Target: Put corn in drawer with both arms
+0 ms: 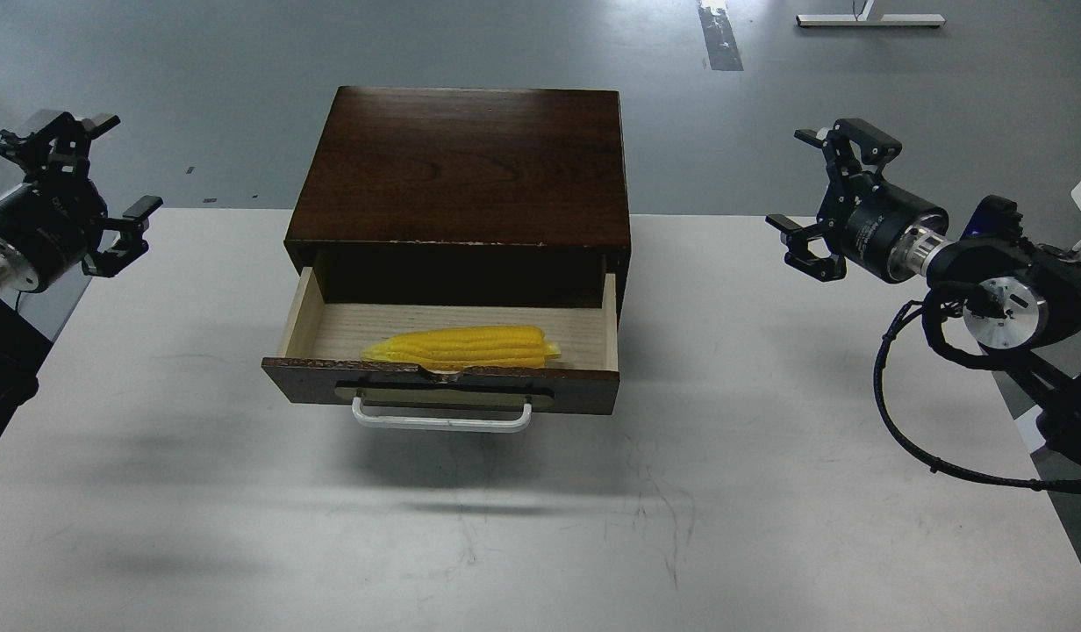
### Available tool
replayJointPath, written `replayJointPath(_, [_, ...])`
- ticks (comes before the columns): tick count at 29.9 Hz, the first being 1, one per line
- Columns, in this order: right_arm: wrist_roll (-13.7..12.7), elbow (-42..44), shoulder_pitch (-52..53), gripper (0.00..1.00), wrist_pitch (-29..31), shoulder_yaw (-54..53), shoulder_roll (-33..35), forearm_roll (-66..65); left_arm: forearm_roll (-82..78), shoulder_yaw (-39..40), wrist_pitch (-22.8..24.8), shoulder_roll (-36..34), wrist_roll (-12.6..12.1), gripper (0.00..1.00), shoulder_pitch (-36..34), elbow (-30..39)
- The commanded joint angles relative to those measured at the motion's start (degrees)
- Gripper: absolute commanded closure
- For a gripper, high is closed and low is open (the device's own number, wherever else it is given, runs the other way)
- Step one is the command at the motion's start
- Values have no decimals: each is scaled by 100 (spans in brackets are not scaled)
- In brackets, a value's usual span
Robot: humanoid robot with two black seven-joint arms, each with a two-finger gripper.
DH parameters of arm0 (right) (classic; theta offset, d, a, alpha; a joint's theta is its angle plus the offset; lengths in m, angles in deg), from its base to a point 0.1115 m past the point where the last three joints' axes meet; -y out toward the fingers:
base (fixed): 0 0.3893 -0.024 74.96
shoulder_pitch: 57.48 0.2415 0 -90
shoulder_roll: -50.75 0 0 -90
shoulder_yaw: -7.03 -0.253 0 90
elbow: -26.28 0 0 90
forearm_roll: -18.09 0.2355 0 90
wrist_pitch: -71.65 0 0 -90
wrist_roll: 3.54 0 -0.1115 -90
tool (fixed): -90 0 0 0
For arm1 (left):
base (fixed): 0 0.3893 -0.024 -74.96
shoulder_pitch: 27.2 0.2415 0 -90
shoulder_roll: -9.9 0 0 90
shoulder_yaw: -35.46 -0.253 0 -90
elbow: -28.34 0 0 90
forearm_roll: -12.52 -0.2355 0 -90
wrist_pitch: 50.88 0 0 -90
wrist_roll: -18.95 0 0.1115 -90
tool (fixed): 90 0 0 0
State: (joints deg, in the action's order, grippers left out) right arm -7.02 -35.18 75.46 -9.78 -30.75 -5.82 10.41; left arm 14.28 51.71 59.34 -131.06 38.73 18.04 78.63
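While corn [461, 347] lies in the open drawer [442, 351], both end effectors, left [102, 189] and right [826, 197], hover spread, empty.

1 head view looks forward and down from above a white table [769, 491], fairly near, the cabinet [461, 167] centred, grey floor [198, 53] beyond, an arm entering each side.
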Motion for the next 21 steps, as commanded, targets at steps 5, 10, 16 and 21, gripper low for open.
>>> replayJointPath(5, [-4, 90, -22, 0, -14, 70, -170, -32, -70, -8, -19, 183, -10, 2, -7, -19])
replayJointPath(10, [-21, 196, -14, 0, -32, 140, -355, -50, -88, -34, -1, 166, -1, 2, -7, -19])
replayJointPath(16, [-56, 205, -5, 0, -40, 219, -390, -50, -79, -26, 43, 122, -10, 2, -7, -28])
replayJointPath(21, [14, 249, -14, 0, -23, 149, -539, -41, -79, -17, -19, 201, -1, 2, 2, -37])
